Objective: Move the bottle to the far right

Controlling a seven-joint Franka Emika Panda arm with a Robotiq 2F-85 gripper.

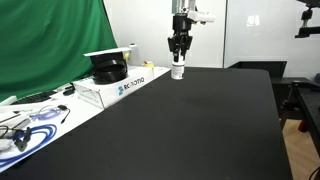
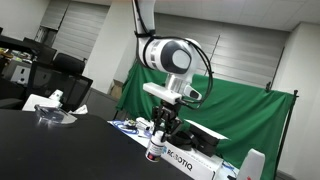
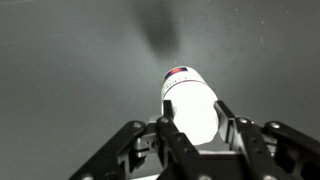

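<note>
The hand (image 1: 179,55) has its dark fingers closed against the sides of the smooth, squat white plastic bottle (image 1: 177,70), gripping it from above, seemingly to carry it upright, just beside the white printed box (image 1: 125,86) on the matte black table (image 1: 200,120).

The only word that can be read is the brand name ROBOTIQ. It stands in dark letters on the long side of the white box (image 1: 118,91) (image 2: 196,163) and shows in both exterior views. In an exterior view that box lies at about 8 o'clock of the bottle (image 1: 177,70). In the wrist view the bottle (image 3: 192,108) has a small red mark on its label at its 12 o'clock end, but no letters can be made out there.
</note>
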